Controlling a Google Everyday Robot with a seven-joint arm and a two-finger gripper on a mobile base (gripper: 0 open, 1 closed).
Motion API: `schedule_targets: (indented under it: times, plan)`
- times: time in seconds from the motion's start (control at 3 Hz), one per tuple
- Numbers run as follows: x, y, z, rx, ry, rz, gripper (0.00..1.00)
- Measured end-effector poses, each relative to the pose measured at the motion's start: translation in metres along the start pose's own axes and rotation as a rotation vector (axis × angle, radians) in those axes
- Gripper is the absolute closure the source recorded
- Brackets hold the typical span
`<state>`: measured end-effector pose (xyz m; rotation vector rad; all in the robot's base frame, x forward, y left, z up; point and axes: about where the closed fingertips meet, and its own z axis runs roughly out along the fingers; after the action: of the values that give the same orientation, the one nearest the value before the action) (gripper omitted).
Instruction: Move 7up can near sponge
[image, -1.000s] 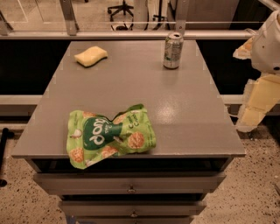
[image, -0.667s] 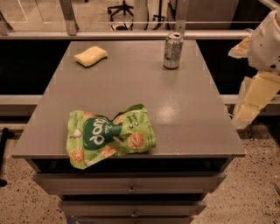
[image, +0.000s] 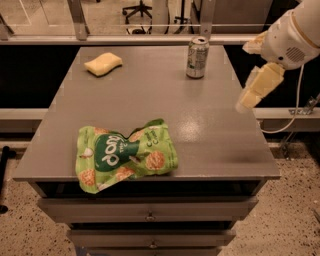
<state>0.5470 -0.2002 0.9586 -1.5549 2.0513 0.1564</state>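
Observation:
The 7up can (image: 197, 57), silver and green, stands upright at the far right of the grey table (image: 210, 130). The pale yellow sponge (image: 103, 64) lies flat at the far left, well apart from the can. My gripper (image: 256, 86) hangs from the white arm at the right. It is above the table's right edge, to the right of the can and a little nearer the camera, and it touches neither the can nor the sponge.
A large green snack bag (image: 125, 156) lies crumpled at the front left of the table. Drawers (image: 150, 215) sit under the tabletop. A rail (image: 150, 37) runs behind the table. A cable (image: 295, 107) hangs at the right.
My arm and gripper have moved left, from beside the table's right side to over its right edge. The can, sponge and bag have not moved.

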Motion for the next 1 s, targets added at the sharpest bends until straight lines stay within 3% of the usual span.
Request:
schedule_targets:
  times: [0.33,1.0]
  plan:
    - [-0.01,-0.042,0.023,0.02,-0.121,0.076,0.0]
    - [-0.011,-0.052,0.031,0.021,-0.148,0.093,0.0]
